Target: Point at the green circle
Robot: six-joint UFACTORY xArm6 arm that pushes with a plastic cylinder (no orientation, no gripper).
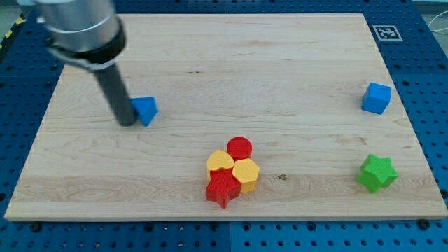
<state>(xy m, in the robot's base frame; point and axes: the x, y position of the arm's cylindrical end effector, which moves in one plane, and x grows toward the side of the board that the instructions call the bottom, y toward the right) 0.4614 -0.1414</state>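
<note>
Camera view: a pale wooden bench (266, 70) seen from above. The arm's dark rod comes down at the view's upper left. My tip (128, 123) rests on the wood against the left side of a blue triangular block (145, 109); it is a plain rod end and grasps nothing. The only green block (378, 173), which looks star-shaped, sits near the view's bottom right corner, well apart from my tip. A blue cube (376, 97) lies above it. At bottom centre, four blocks cluster touching: a red circle (239, 148), a yellow heart (220, 161), a yellow block (246, 173) and a red star (223, 187).
</note>
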